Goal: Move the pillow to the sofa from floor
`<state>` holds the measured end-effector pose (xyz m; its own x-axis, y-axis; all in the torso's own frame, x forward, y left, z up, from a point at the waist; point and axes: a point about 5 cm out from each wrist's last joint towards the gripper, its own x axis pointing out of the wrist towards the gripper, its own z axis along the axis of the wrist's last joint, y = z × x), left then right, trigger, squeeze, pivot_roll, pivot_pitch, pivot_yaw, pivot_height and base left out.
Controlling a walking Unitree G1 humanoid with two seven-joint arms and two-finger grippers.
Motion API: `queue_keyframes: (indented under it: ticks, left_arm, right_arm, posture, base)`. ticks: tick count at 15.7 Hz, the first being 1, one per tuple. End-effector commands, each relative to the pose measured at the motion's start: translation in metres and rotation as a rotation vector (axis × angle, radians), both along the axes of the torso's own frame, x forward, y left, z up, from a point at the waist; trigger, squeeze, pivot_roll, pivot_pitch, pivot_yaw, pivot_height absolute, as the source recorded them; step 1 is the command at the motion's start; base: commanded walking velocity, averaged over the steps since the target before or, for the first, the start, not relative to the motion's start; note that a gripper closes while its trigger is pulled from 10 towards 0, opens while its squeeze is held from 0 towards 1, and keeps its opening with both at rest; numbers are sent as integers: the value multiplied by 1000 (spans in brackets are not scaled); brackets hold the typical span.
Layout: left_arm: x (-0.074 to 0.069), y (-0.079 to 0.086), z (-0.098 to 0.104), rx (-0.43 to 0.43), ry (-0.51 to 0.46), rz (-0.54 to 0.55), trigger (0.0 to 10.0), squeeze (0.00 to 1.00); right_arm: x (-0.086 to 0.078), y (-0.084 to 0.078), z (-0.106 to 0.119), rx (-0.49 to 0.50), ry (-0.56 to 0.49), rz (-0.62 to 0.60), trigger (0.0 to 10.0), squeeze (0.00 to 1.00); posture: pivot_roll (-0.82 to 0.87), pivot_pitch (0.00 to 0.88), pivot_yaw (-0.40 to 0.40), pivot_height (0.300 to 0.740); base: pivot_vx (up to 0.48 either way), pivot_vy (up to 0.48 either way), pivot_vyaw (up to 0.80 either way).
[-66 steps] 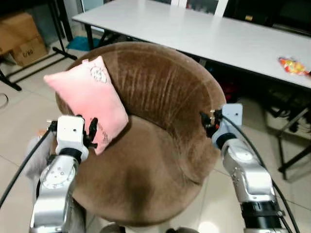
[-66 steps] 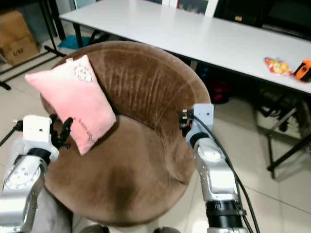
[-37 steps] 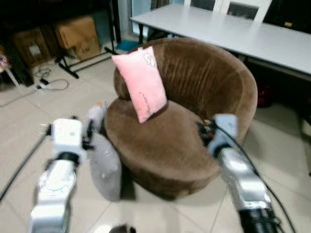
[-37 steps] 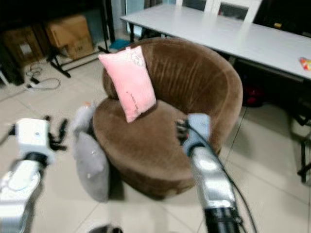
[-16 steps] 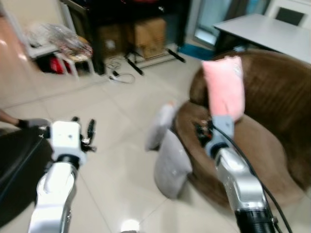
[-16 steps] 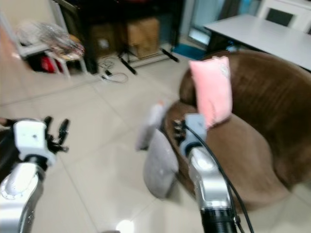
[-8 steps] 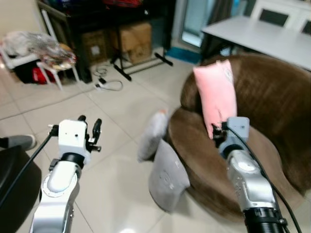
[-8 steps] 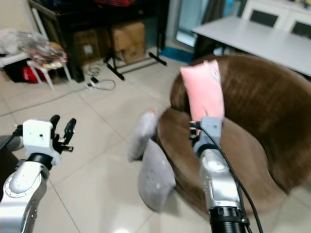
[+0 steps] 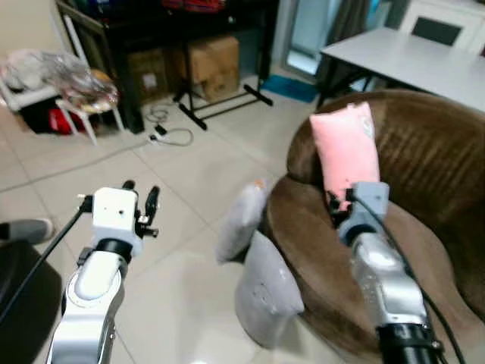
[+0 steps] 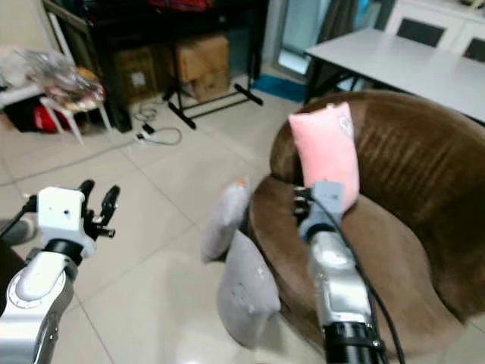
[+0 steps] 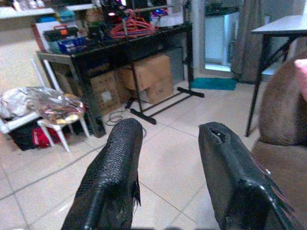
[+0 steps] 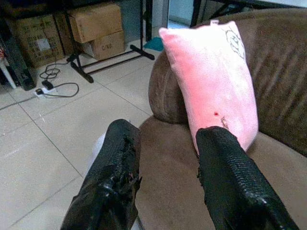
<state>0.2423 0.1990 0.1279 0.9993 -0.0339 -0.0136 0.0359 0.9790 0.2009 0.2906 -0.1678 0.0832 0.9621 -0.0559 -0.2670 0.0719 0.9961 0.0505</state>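
While the left gripper (image 9: pixel 141 206) hangs over bare floor tiles (image 9: pixel 189 163) well out from the sofa (image 10: pixel 424 197), its fingers are spread and hold nothing. Its wrist view adds a black rack (image 11: pixel 139 43) with cardboard boxes (image 11: pixel 148 79) beneath. Against the sofa's near edge, two grey pillows (image 9: pixel 265 292) lean on the floor. A pink pillow (image 9: pixel 346 152) stands upright on the sofa seat against the backrest. Beside it, above the seat, the right gripper (image 12: pixel 165 177) is parted and empty, as its wrist view makes plain. Behind the sofa stands a white table (image 9: pixel 409 64).
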Motion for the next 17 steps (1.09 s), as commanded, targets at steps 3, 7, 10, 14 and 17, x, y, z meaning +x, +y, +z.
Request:
queue_keyframes:
  ticks: [3,7,10,14,17]
  left_arm:
    - [2,2,3,7,-9,3,10000,0]
    - [4,2,1,22,-9,12,10000,0]
    - [2,2,0,34,-12,28,10000,0]
    - [-1,4,-1,30,-8,49,10000,0]
    - [-2,3,-5,-15,16,53,10000,0]
  right_arm:
    - [2,7,9,26,-45,19,10000,0]
    - [3,11,13,74,-61,47,10000,0]
    - [4,10,12,59,-59,47,10000,0]
    - [6,13,12,55,-54,57,10000,0]
    - [8,13,12,61,-50,59,10000,1000]
  posture:
    - [-84,0,-32,740]
    - [-88,0,-35,730]
    - [-72,0,-54,700]
    - [-63,0,-68,665]
    - [-63,0,-73,630]
  base:
    - [340,0,0]
    - [82,0,0]
    - [0,0,0]
    - [0,0,0]
    - [0,0,0]
